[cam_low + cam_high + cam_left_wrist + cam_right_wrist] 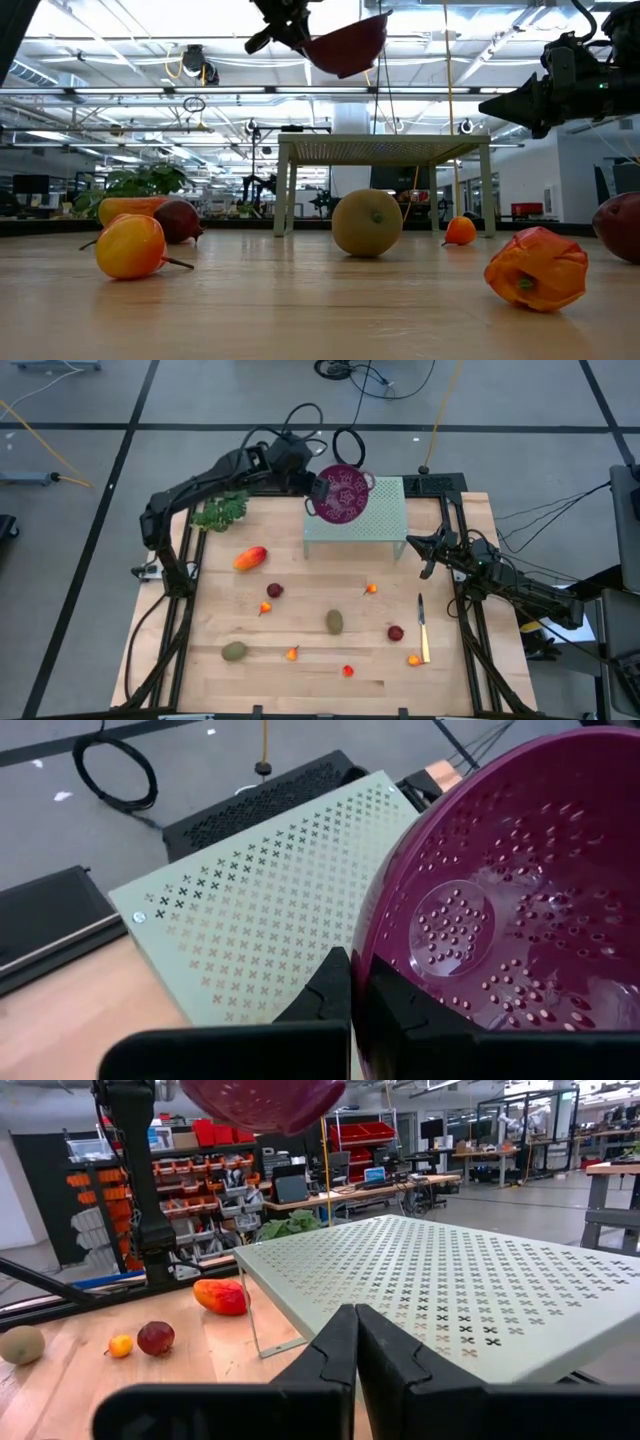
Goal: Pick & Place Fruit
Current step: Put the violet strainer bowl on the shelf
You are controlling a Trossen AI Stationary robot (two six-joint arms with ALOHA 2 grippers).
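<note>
The left hand (322,488) is clamped on a purple colander's (343,494) rim above the rack (385,518), the right hand (428,552) waits pressed together beside it, and the fruit (250,558) lies scattered on the surface (300,675)

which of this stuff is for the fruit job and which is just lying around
For the job:
- mango
- two kiwis
- dark red balls
- small orange pieces
- colander, held by the left hand above the stand

Lying about:
- leafy sprig
- knife
- right hand, waiting by the stand
</note>
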